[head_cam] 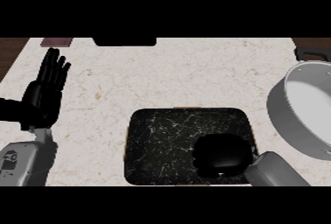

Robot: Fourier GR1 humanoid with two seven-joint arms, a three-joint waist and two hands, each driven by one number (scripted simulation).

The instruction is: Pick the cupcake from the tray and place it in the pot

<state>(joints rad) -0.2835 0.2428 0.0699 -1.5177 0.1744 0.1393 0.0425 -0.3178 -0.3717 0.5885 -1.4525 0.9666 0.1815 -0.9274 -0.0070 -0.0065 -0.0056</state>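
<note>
Pale speckled stone counter fills the head view, with a dark wood strip at its far corners. On it, near my lower edge, lies the black marbled tray, square with rounded corners; to its right, apart from it, stands the grey pot, partly cut off by the frame, its pale inside turned up and ready to receive.

My right hand sits over the tray's right near quarter, the grey forearm entering from the lower right. I see only its dark back, bunched into a rounded mass; I judge the fingers curled downward, but whether they enclose anything I cannot tell. The cupcake does not show anywhere: I take it to be under that hand, on the tray, hidden by it. This position suits a grasp from above, short of the pot.

My left hand rests at the left edge, fingers straight and pointing up the counter, kept clear of the work.

A dark object and a reddish one lie at the far edge.
</note>
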